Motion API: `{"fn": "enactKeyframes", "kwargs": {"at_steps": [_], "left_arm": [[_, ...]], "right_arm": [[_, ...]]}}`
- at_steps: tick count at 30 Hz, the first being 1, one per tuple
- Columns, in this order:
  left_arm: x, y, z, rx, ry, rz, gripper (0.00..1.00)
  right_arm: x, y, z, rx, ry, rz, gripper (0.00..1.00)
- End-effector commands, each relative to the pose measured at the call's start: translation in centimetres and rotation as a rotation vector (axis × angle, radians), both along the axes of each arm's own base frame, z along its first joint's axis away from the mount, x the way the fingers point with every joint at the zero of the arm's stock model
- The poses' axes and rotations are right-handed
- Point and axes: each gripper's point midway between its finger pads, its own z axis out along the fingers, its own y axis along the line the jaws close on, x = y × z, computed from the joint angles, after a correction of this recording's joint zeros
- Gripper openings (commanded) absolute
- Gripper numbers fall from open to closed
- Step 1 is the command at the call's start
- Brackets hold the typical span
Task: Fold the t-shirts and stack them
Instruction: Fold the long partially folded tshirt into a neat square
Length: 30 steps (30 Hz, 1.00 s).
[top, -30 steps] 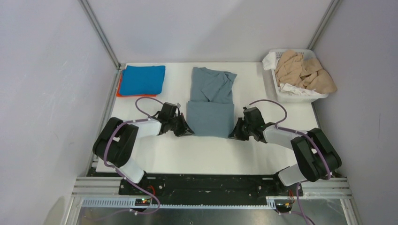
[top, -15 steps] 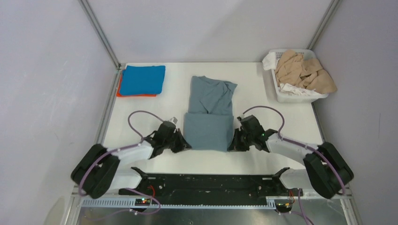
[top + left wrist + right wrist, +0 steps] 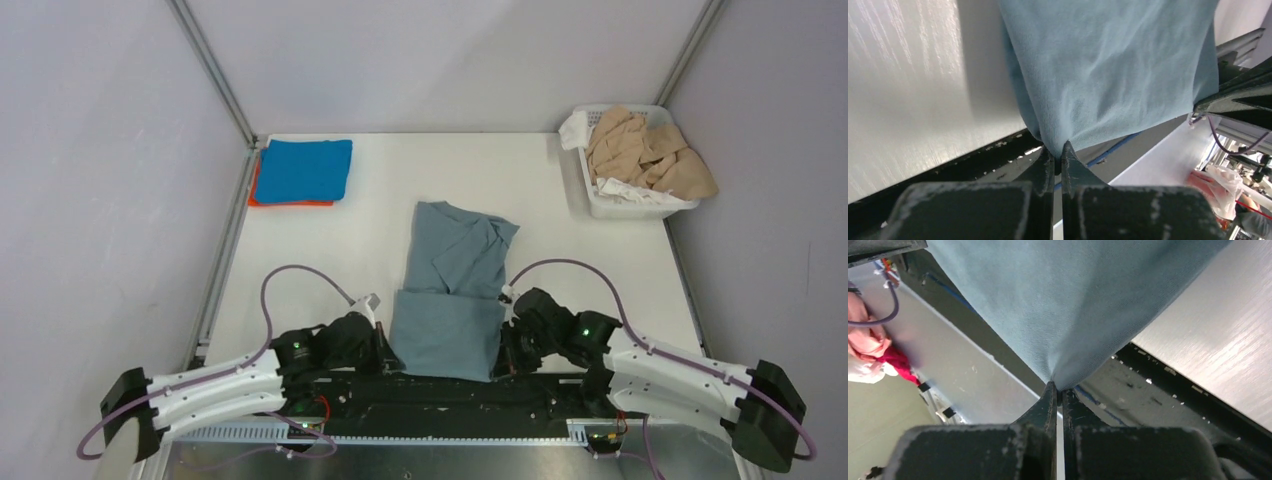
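Note:
The large dusty grey-blue t-shirt (image 3: 452, 290) lies partly folded at the table's near middle, its near edge reaching past the table's front edge. My left gripper (image 3: 385, 352) is shut on its near left corner (image 3: 1058, 140). My right gripper (image 3: 497, 362) is shut on its near right corner (image 3: 1060, 375). A folded bright blue t-shirt (image 3: 303, 169) lies on an orange one (image 3: 290, 203) at the far left. Tan t-shirts (image 3: 645, 148) and a white one (image 3: 575, 128) are heaped in the basket.
The white slatted basket (image 3: 630, 207) stands at the far right corner. The black rail and arm bases (image 3: 430, 395) run along the table's near edge, under the held cloth. Bare white table (image 3: 300, 270) lies on both sides of the shirt.
Both grippers have pulled back towards the near edge, dragging the grey-blue shirt with them. Its near edge now hangs over the table's front; both arms have drawn back.

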Motion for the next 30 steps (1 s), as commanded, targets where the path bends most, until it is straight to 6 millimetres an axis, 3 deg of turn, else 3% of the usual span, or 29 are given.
{"fn": "enactKeyframes", "kwargs": {"at_steps": [1,6,7,10,12,13,16,23,29,30], "left_arm": [[0.9,-0.3,3.0,-0.023,-0.074,0.036,0.0],[4.1,-1.4,8.4,-0.023,-0.318,-0.009,0.0],[5.2,-1.5,10.1,-0.017,-0.385,-0.004,0.0],[7.5,-1.7,12.3,0.04,-0.479,0.013,0.0],[9.9,-1.8,14.7,0.066,-0.538,0.065,0.0],[10.8,-1.8,14.8,0.096,-0.554,0.073,0.0],[14.0,-2.1,17.7,0.103,-0.611,0.123,0.0],[19.5,-2.5,19.2,0.173,-0.628,0.137,0.0],[23.7,-3.3,20.9,0.15,-0.63,0.119,0.0],[24.3,-3.5,20.2,0.163,-0.617,0.106,0.0]], "right_arm": [[-1.6,-0.4,1.5,0.038,0.053,0.007,0.0],[1.3,-0.2,5.1,0.087,-0.07,-0.012,0.0],[2.6,-0.4,6.2,0.098,-0.109,-0.031,0.0],[5.5,-0.4,8.2,0.161,-0.171,-0.072,0.0],[7.7,-0.4,9.4,0.201,-0.21,-0.116,0.0],[8.4,-0.3,9.8,0.213,-0.222,-0.131,0.0],[11.4,-0.3,12.1,0.3,-0.269,-0.18,0.0],[16.7,-1.8,13.9,0.335,-0.304,-0.275,0.0],[19.5,-2.8,14.3,0.355,-0.298,-0.318,0.0],[20.0,-2.9,14.4,0.357,-0.298,-0.32,0.0]]}}
